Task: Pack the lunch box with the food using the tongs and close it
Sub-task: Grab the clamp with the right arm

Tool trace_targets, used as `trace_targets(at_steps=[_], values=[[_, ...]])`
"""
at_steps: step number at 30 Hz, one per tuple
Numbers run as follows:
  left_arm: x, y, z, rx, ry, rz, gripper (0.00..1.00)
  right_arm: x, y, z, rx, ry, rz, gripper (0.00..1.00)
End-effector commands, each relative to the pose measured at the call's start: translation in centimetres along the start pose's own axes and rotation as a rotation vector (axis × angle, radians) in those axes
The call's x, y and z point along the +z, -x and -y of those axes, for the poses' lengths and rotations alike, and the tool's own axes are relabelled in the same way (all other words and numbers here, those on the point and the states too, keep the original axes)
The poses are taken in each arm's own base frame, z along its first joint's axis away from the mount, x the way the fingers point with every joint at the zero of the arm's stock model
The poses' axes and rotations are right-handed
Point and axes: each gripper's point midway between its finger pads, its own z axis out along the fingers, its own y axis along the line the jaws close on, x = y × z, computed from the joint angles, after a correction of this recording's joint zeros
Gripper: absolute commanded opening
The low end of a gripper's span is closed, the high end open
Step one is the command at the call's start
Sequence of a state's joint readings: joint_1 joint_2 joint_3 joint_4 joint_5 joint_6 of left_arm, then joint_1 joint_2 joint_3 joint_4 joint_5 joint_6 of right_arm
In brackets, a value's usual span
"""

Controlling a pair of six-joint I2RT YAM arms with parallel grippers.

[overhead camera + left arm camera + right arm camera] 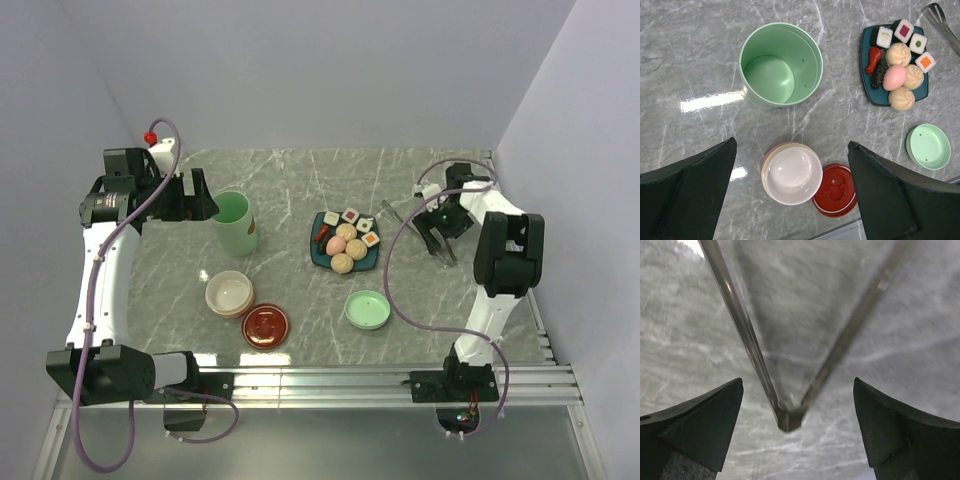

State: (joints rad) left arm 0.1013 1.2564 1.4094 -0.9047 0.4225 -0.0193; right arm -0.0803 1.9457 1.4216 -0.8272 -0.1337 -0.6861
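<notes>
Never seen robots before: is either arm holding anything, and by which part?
Nothing is held: the right fingers stand open astride the tongs' joined end; the left fingers are open, empty.

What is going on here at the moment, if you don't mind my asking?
The right gripper is down over the joined end of the tongs, which lie on the table; its jaws stand open on either side, not gripping. The left gripper hovers open above the mint-green pot and cream bowl, holding nothing. Both are empty, and the mint-green lid and dark-red lid lie on the table. The food is all on the teal plate.
</notes>
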Motion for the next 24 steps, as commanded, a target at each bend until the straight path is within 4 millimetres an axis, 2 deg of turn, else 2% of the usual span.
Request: trace_targets(at_steps=[1,6,7,9,24], values=[[-0.5,1.1,0.5,0.023,-0.019,0.031,0.99,0.9,1.9,0.7,-0.040,-0.029,0.017,0.97],[-0.4,1.0,0.5,0.019,-0.019,0.023,0.99,1.8,3.4,0.4,-0.032,-0.003,0.030,0.93],[-0.3,1.0,0.3,0.050,-0.019,0.021,0.99,1.6,3.8,0.5,-0.032,-0.004,0.038,0.87],[-0.2,0.9,0.2,0.047,-0.019,0.016,0.99,1.9,4.0,0.3,-0.037,0.000,0.029,0.83],[0.2,0.6,0.1,0.043,-0.019,0.002,0.99,3.5,5.1,-0.3,-0.008,0.024,0.033,0.88]])
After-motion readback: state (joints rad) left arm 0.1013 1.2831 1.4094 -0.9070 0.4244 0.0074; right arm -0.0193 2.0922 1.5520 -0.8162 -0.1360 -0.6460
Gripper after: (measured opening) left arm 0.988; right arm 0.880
